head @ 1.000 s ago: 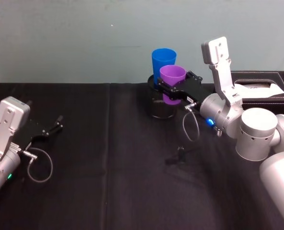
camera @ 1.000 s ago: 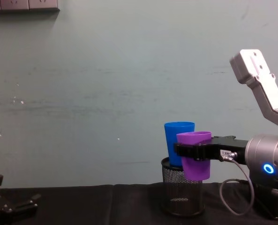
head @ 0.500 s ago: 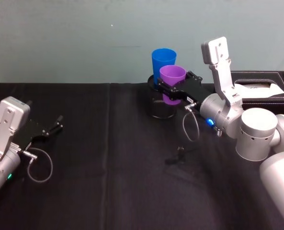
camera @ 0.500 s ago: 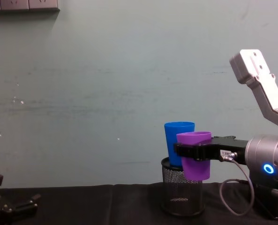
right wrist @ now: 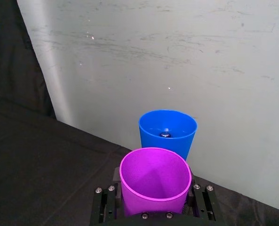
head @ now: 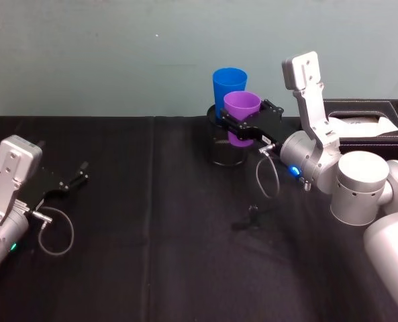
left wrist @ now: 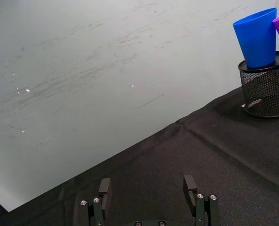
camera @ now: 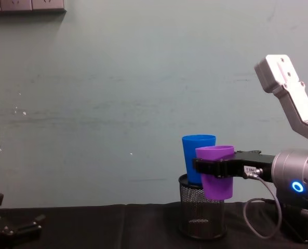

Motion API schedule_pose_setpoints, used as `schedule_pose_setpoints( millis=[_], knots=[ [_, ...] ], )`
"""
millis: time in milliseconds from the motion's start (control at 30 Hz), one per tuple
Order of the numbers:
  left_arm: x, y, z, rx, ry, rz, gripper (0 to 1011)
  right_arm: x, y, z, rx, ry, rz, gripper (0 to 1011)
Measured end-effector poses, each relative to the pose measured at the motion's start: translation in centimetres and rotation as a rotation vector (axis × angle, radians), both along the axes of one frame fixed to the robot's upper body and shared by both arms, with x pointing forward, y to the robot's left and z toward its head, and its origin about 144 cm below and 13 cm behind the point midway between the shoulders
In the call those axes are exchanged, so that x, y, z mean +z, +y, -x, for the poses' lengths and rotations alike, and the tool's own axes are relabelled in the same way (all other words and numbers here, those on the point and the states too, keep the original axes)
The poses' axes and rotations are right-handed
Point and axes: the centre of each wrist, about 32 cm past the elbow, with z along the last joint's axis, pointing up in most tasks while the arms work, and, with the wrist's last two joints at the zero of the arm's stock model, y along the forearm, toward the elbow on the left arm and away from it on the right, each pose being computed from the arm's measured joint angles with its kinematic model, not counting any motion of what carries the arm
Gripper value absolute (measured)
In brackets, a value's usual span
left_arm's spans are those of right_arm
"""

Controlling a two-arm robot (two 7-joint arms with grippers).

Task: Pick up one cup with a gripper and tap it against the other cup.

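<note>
Purple cup [head: 241,107]: upright, mouth up; mid-wall hidden by jaws;
Right gripper [head: 245,119]: jaws clamped on purple cup;
Blue cup [head: 229,84]: upright; base on top of mesh holder [head: 224,153];
Left gripper [left wrist: 147,188]: jaws apart

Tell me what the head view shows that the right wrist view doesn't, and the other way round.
Head view: the left gripper, open, low over the table at its left; the mesh holder that the blue cup stands on; a black box at far right. Right wrist view: a look down into the two cups, with a small speck at the blue cup's bottom. Both: the right gripper shut on the purple cup, close in front of the blue cup.
</note>
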Motion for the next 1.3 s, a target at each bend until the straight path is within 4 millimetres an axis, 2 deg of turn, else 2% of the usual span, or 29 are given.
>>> schedule_pose_setpoints(
  millis=[1300],
  knots=[
    [0.00, 0.00, 0.00, 0.000, 0.000, 0.000, 1000, 0.00, 0.00, 0.00, 0.000, 0.000, 0.000, 738]
  ],
)
